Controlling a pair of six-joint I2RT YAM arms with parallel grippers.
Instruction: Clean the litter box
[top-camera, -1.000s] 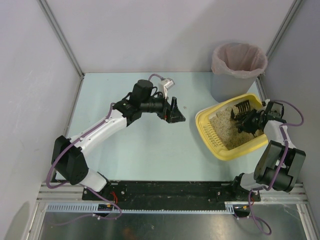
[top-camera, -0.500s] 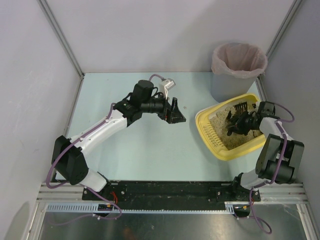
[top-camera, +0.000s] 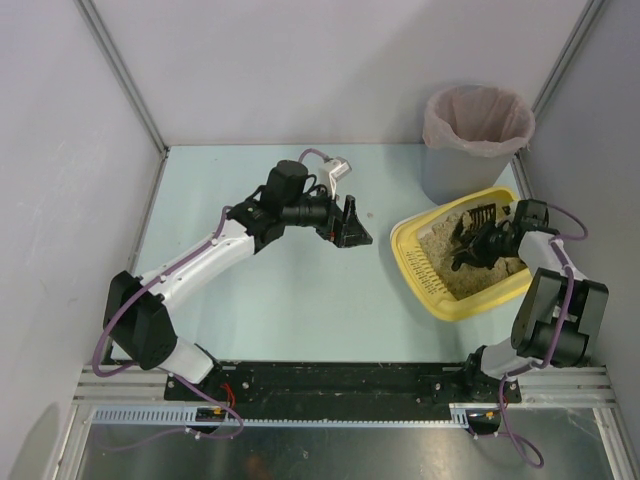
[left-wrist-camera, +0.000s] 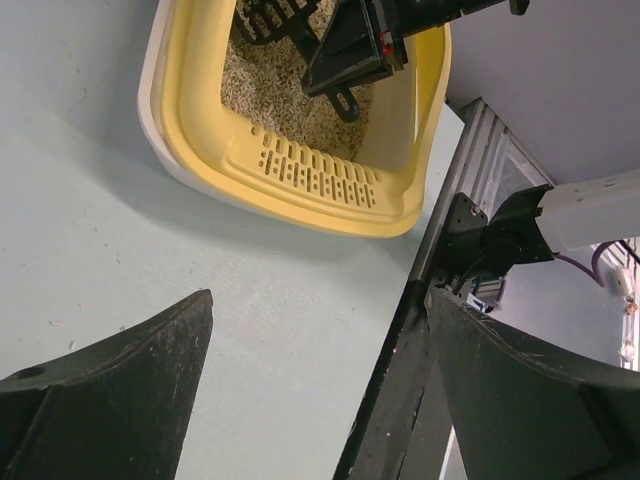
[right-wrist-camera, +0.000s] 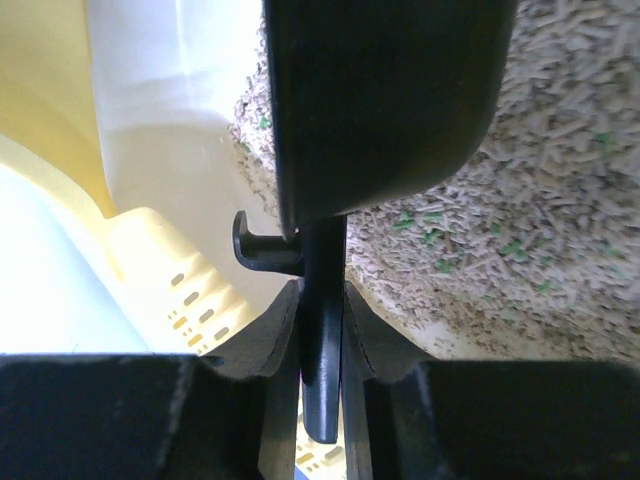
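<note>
While the litter box (top-camera: 438, 296) sat at the right of the surface (top-camera: 300, 300), beside the bin (top-camera: 476, 130), right end effector (top-camera: 472, 244) was inside it, clamped on a black scoop (top-camera: 481, 214); left end effector (top-camera: 350, 226) gaped, well apart leftward. Left wrist: box ahead, untouched. Right wrist: scoop handle pinched, litter (right-wrist-camera: 520, 230) beyond.
</note>
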